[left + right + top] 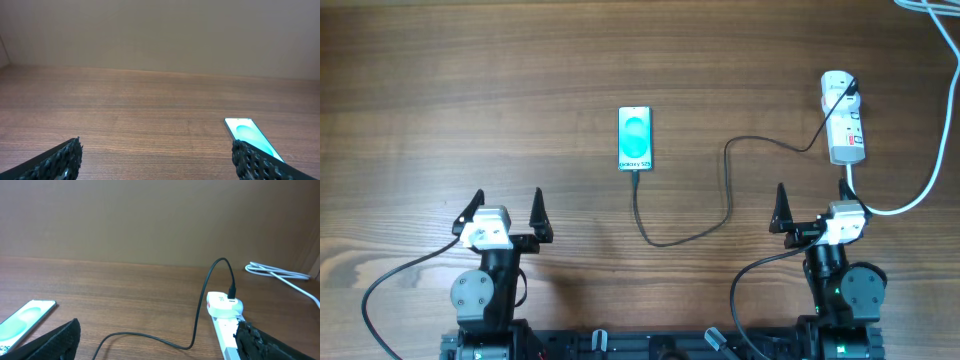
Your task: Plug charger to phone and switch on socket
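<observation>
Over on the left, the left hand [508,197] is hovering by the near edge of the wooden surface [420,100]. Its two dark fingers [60,161] are spread wide and gripping nothing.

Ahead of it and a little to its right, the phone [635,138] is lying flat with its screen up, glowing teal, well apart from that hand. In the left wrist view it is peeking out beside the right-side finger.

The charger [727,185] is running from the phone's near edge. Its tip is touching the phone there, though I cannot tell whether it is seated. From there the cable is looping toward the front, climbing away again and crossing to the right. It is ending in a dark plug standing in the white adapter [223,304] at the socket's far end.

The right hand [813,200] is sitting near the front edge too, released, its fingers wide and holding nothing, with the cable's loop just to its left. Beyond it, the socket [845,125] is lying lengthwise on the surface, apart from the hand. Its thick white lead [920,195] is passing just beside the right hand and sweeping off toward the right edge.
</observation>
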